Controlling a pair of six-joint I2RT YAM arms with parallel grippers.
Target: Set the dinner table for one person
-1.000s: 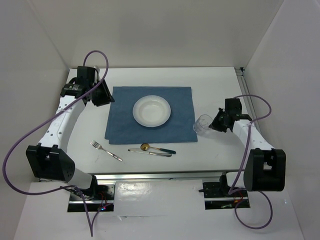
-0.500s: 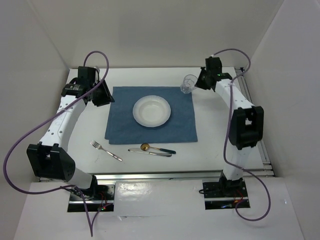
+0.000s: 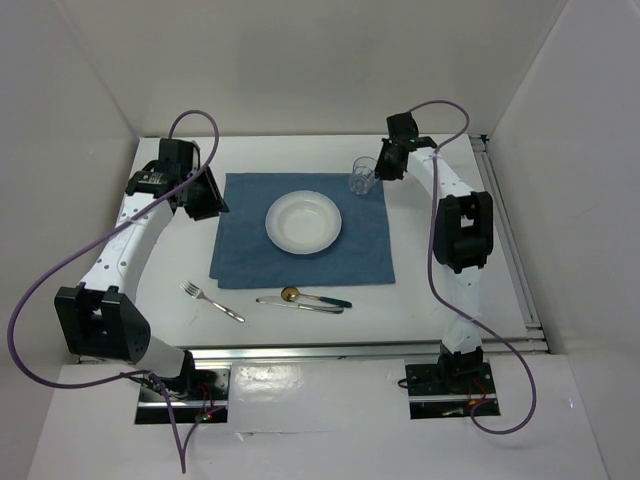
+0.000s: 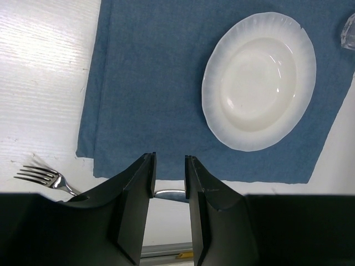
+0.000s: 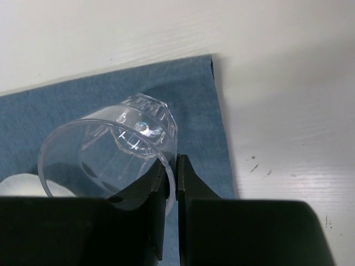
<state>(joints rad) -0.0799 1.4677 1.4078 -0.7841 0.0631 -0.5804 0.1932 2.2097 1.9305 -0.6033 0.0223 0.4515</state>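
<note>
The dinner table (image 3: 400,312) is a flat, matte white rectangle, metal-railed at front.

White plate (image 4: 259,82) on blue placemat (image 4: 150,83), fork (image 4: 41,177) beside, tool (image 4: 169,160) parted

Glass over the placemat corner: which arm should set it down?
Right. The right pincer is shut on the rim of the glass above the far right corner of the placemat; the left pincer hangs open, empty, by its left edge.
</note>
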